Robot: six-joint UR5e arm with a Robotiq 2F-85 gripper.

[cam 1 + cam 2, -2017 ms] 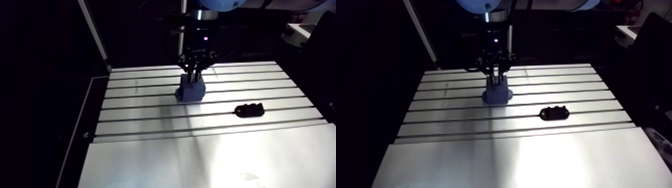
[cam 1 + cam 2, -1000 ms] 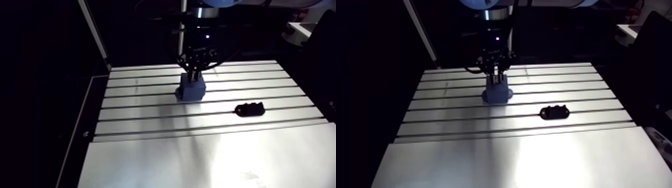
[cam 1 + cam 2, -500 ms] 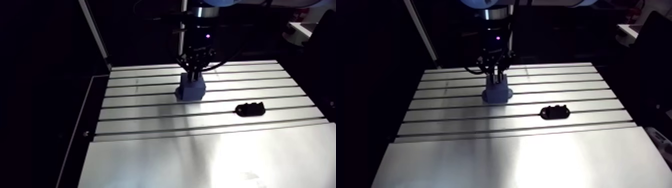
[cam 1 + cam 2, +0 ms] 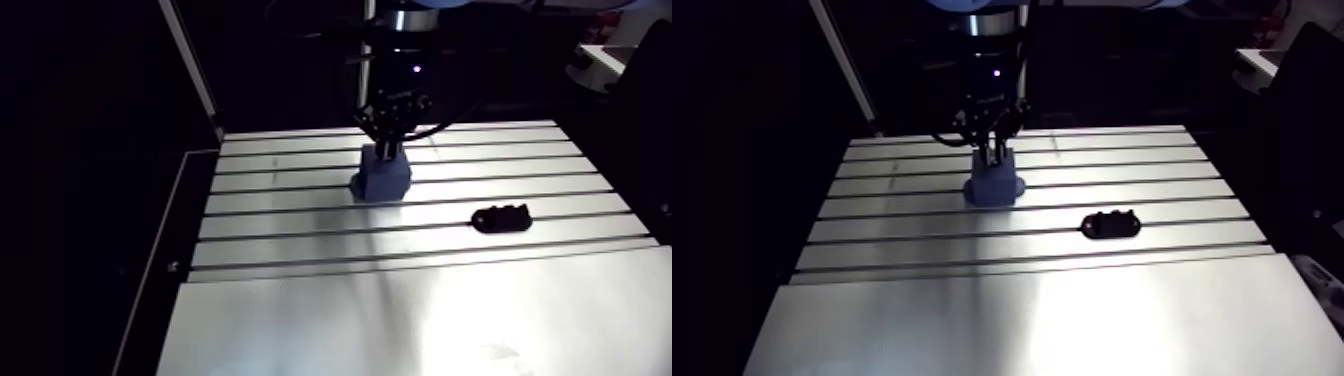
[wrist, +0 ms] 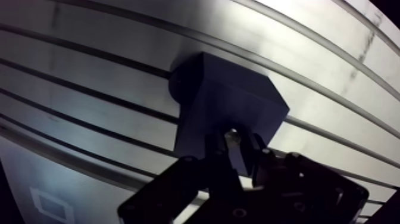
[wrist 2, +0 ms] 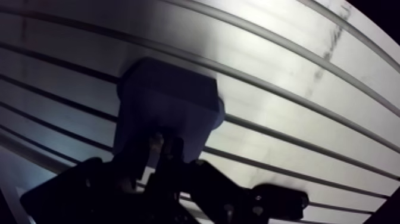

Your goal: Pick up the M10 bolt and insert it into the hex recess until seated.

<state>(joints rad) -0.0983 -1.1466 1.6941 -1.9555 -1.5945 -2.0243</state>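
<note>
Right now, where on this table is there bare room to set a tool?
The smooth front plate, from the last slot to the near edge, is bare. So are the slotted rows left of the blue block in the arm view. Crowded: that block under the gripper, and the black part.

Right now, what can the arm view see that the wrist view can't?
Both views show the black part lying apart from the block, but the arm view shows far more of the table. Only the wrist view shows a small square mark on the table, and something pale, maybe the bolt, at the tip of the gripper; it is too dark to be sure. Both show the gripper right over the blue block on the slotted table.
</note>
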